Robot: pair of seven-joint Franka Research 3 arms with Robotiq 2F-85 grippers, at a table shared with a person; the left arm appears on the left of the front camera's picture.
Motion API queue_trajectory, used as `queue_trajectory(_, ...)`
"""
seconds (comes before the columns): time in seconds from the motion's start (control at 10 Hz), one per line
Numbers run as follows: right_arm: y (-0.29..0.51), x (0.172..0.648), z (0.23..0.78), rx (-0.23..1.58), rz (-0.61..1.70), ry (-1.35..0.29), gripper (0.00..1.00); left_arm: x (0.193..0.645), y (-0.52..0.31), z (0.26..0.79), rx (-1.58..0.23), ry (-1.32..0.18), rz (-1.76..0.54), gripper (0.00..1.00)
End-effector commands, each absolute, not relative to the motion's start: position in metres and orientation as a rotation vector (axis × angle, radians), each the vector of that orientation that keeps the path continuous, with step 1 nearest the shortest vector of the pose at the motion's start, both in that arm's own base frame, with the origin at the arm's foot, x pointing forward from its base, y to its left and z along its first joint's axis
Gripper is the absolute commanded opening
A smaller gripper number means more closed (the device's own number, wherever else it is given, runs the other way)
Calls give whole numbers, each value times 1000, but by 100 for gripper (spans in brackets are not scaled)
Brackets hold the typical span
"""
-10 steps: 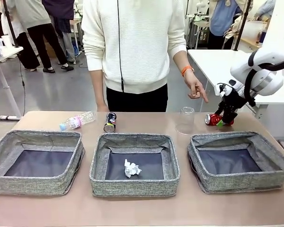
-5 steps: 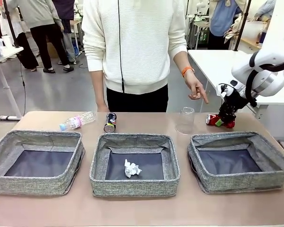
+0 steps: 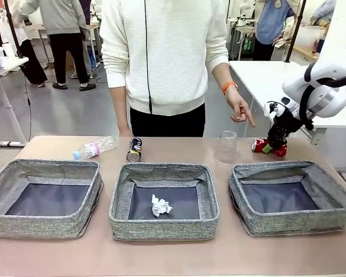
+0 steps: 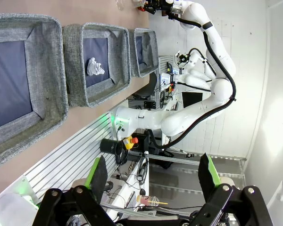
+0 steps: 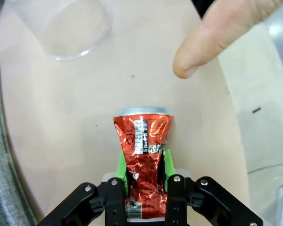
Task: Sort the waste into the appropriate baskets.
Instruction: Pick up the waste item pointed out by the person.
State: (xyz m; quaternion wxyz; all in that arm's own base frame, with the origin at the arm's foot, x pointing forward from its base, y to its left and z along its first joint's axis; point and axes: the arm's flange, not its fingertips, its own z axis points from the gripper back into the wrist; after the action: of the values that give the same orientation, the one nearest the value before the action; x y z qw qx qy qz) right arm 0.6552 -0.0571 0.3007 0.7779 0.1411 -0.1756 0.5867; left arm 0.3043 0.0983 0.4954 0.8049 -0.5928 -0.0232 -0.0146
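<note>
The right tool [image 3: 272, 148] was pinching the crushed red can [image 5: 144, 136] at its dented middle, green pads pressed against both sides. The can lay on its side on the surface [image 3: 173, 254], its silver end pointing away from the tool's fingertips. In the right wrist view a clear plastic cup [image 5: 66, 26] stood mouth down ahead of that tool and off to one side, apart from the can. The person's hand [image 3: 239, 109] hung above and beyond the tool, one finger pointing down toward the can without touching it. The right basket [image 3: 294, 222] sat just on the robot's side of the tool, nothing showing in it.

The left tool [image 4: 153, 172] was spread wide, with nothing between its fingers. Far ahead of it in its wrist view the three baskets lay in a row. The crumpled paper ball [image 4: 95, 67] rested on the dark lining of the middle basket [image 3: 161, 228]. The left basket [image 3: 40, 225] showed nothing inside. Well away from the right tool, behind the baskets, the dark printed can [image 3: 134, 149] and the clear bottle [image 3: 95, 146] lay on the surface.
</note>
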Motion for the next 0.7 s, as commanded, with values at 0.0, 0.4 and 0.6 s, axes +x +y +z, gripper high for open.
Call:
queue_trajectory(0.0, -59, 649, 314, 307, 1129, -378, 0, 301, 100, 497, -1267, -49, -50, 100)
queue_trajectory(0.4, -76, 556, 438, 169, 375, -525, 0, 301, 100, 497, -1267, -49, -50, 100)
queue_trajectory(0.6, -67, 496, 473, 182, 502, -537, 0, 301, 100, 497, -1267, -49, -50, 100)
